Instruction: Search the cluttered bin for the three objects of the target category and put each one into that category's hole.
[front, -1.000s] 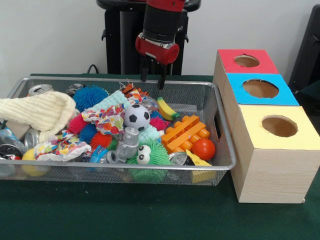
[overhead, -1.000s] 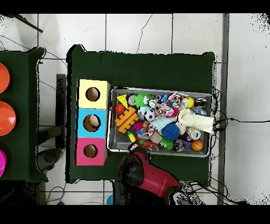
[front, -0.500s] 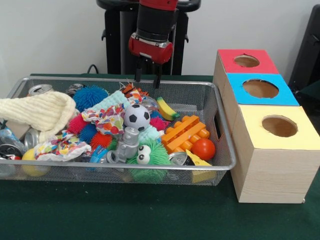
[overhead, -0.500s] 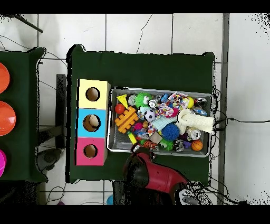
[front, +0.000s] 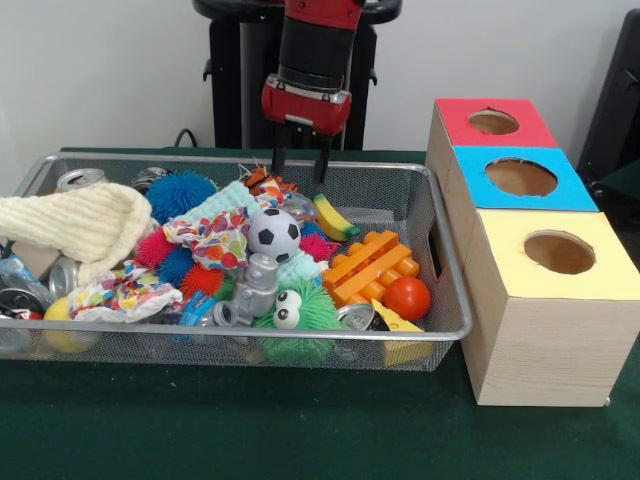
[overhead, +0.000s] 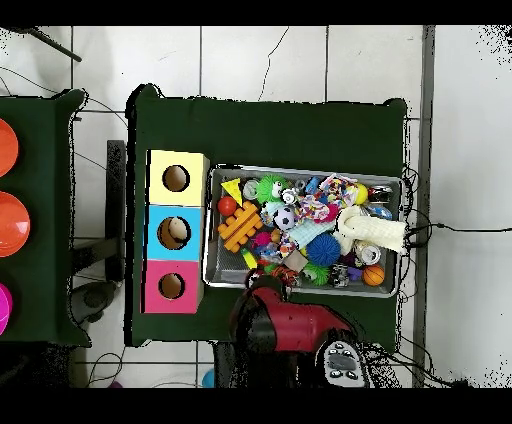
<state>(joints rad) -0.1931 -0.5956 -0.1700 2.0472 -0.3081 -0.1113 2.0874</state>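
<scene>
Where the wire bin sits on the green table, its near edge shows a green googly-eyed fuzzy toy, a can and a yellow wedge. Mid-bin: grey robot figure, soccer ball, orange brick block, red ball, w/ a cream knit cloth at left. Further back lie a blue spiky ball and a banana. Gripper hangs over the bin's far rim, fingers apart, empty. Beside the bin stands the box w/ yellow hole, blue hole, red hole. Target category can't be told.

Low front camera; high overhead camera
</scene>
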